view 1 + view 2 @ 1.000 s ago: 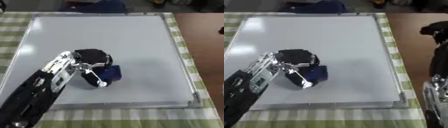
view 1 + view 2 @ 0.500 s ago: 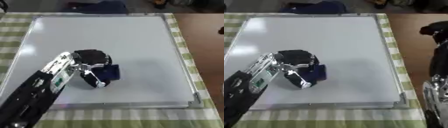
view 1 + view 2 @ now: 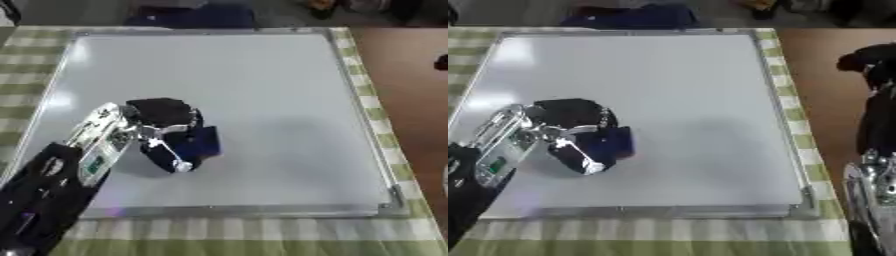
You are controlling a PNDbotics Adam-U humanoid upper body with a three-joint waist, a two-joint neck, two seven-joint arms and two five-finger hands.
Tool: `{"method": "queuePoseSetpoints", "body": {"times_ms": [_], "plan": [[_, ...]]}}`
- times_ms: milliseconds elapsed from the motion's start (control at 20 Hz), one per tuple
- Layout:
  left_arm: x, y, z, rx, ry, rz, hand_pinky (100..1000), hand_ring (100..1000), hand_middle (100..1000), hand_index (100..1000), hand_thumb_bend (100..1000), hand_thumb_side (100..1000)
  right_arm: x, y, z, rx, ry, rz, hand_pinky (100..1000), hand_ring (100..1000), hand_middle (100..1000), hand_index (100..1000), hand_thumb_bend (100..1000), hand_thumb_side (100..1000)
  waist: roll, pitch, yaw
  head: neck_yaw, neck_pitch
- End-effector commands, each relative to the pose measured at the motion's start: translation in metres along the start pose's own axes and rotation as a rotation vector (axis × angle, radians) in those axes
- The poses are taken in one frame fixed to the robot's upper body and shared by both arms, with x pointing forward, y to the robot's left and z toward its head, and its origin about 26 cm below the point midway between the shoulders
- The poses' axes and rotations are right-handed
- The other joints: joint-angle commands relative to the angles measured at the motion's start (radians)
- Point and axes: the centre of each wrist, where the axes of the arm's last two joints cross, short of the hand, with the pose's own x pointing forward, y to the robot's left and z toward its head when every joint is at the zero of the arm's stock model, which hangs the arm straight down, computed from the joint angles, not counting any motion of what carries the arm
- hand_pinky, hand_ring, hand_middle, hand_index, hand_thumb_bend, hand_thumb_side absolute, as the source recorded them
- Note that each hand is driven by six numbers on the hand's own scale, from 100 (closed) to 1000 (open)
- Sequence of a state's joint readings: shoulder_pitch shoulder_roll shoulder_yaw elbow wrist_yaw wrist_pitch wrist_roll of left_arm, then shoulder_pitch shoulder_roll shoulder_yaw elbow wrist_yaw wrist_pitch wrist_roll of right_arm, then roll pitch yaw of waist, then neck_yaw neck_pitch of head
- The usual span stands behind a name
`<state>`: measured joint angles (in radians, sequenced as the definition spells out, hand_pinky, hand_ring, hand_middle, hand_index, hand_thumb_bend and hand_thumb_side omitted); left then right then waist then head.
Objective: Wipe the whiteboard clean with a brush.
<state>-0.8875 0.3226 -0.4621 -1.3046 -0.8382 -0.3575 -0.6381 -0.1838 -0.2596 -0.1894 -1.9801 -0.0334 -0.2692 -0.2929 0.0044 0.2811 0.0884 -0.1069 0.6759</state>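
Where a green-and-white checked cloth [image 3: 262, 235] covers the desk [image 3: 411, 100], the whiteboard [image 3: 262, 80] lies flat and fills most of it, a pale grey-white sheet in a thin silver frame, its surface bare of any visible marks. The left arm [image 3: 52, 190] reaches onto the board from its near left corner, black with a silver forearm section. The left hand [image 3: 162, 117] rests over the board's near left quarter, its fingers [image 3: 166, 152] curled round the brush [image 3: 197, 145], its dark blue part pressed against the board just right of the palm. The right hand [image 3: 868, 60] shows off the board's right edge, over the brown desk; I cannot tell how its fingers stand.
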Motion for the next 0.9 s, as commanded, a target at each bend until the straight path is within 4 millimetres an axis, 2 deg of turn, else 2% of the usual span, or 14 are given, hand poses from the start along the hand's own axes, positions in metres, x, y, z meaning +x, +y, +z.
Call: {"method": "queuePoseSetpoints", "body": {"times_ms": [50,550,800,850,900], "plan": [[-0.014,0.016,0.024,0.042,0.052,-0.008,413,602,416,100,100,326,0.007,-0.004,-0.005,0.01,-0.03,0.013,563,551,414,535,100,898,0.0,-0.025,0.003,-0.007,0.008],[-0.058,0.022,0.079,0.087,0.251,0.129,403,586,394,100,100,343,0.006,-0.006,-0.005,0.003,-0.033,0.02,565,552,415,536,100,898,0.0,-0.027,0.01,-0.012,0.01],[-0.084,0.012,0.1,0.085,0.377,0.203,402,582,386,100,100,353,0.006,-0.006,-0.005,0.003,-0.033,0.022,565,552,414,536,100,897,0.0,-0.027,0.012,-0.006,0.008],[-0.088,0.009,0.103,0.084,0.398,0.219,401,581,384,100,100,329,0.006,-0.006,-0.005,0.003,-0.034,0.022,565,552,415,536,100,899,0.0,-0.027,0.014,-0.005,0.009],[-0.093,0.006,0.106,0.086,0.42,0.235,398,579,382,100,100,363,0.006,-0.006,-0.005,0.003,-0.034,0.023,565,552,415,536,100,897,0.0,-0.027,0.016,-0.003,0.008]]}}
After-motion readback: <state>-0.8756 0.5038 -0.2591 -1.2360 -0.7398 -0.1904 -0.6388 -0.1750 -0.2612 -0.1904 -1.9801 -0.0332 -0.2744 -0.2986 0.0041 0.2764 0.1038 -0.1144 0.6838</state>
